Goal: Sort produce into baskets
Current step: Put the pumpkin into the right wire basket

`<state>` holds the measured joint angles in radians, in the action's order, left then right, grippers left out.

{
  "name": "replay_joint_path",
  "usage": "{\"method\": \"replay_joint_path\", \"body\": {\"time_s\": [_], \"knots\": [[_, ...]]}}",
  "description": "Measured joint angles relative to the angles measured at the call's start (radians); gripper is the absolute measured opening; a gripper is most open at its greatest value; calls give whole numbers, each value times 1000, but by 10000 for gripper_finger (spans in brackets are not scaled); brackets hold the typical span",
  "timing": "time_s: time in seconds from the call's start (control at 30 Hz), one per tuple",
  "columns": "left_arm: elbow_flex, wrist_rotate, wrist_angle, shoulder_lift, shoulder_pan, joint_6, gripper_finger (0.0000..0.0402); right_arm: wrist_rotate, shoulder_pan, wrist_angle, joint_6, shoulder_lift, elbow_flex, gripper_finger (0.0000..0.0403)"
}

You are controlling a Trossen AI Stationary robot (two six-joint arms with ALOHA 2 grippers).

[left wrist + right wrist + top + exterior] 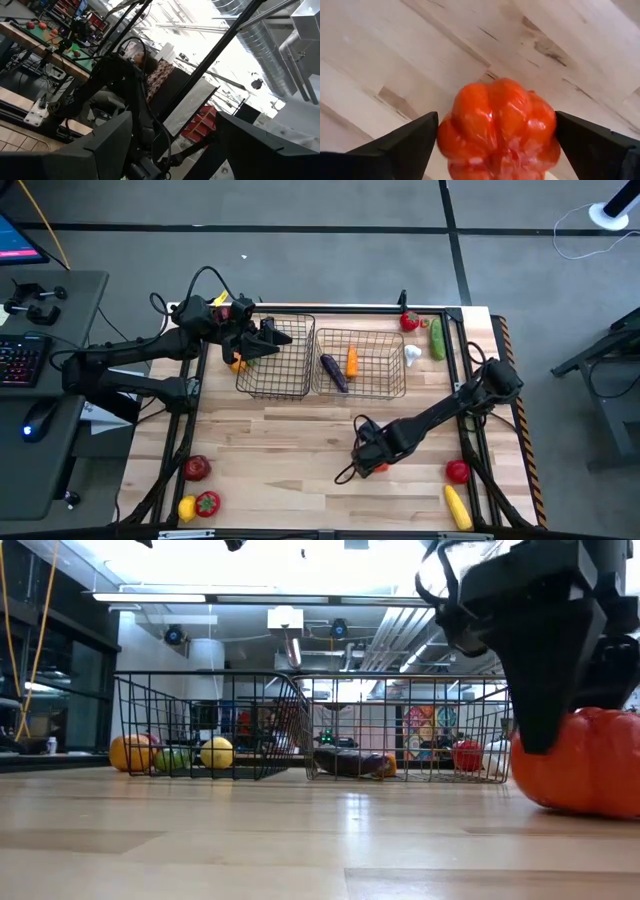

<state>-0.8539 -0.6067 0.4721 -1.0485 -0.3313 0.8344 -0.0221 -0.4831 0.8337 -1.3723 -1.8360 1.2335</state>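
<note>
My right gripper (pixel 376 462) is low over the table's front middle, shut on an orange-red ribbed pepper (pixel 497 127), which also shows in the low view (pixel 590 772). My left gripper (pixel 270 338) is open and empty, tipped upward above the left side of the narrower basket (pixel 275 360). The wider basket (pixel 360 364) holds a purple eggplant (pixel 333 372) and an orange carrot (pixel 352 360). An orange, a green and a yellow piece (pixel 172 755) lie by the narrower basket's left wall. My right gripper pinches the pepper between its two fingers, one on each of two opposite ribbed sides (pixel 442 137). The fingers come from above, pointing nearly straight down. The pepper's underside (pixel 585 808) rests on the table.
A red fruit (pixel 410 321), a green cucumber (pixel 437 338) and a white piece (pixel 413 355) lie right of the wider basket. Red and yellow pieces (pixel 197 468) lie at the front left, a red one (pixel 458 471) and a long yellow one (pixel 457 506) at the front right.
</note>
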Motion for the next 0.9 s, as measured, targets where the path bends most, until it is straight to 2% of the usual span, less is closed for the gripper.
{"method": "replay_joint_path", "body": {"time_s": [0.33, 0.57, 0.7, 0.8, 0.9], "knots": [[0, 0, 0, 0, 0, 1, 275, 81, 0, 31, -20, -21, 1, 383], [0, 0, 0, 0, 0, 2, 275, 92, -2, 61, -16, -32, 1, 382], [0, 0, 0, 0, 0, 1, 275, 105, -2, 62, -18, -32, 3, 364], [0, 0, 2, 0, 0, 1, 275, 76, -2, 84, -15, -26, 29, 340], [0, 0, 11, 0, -4, 1, 275, -3, 2, 157, 11, -3, 89, 327]]}}
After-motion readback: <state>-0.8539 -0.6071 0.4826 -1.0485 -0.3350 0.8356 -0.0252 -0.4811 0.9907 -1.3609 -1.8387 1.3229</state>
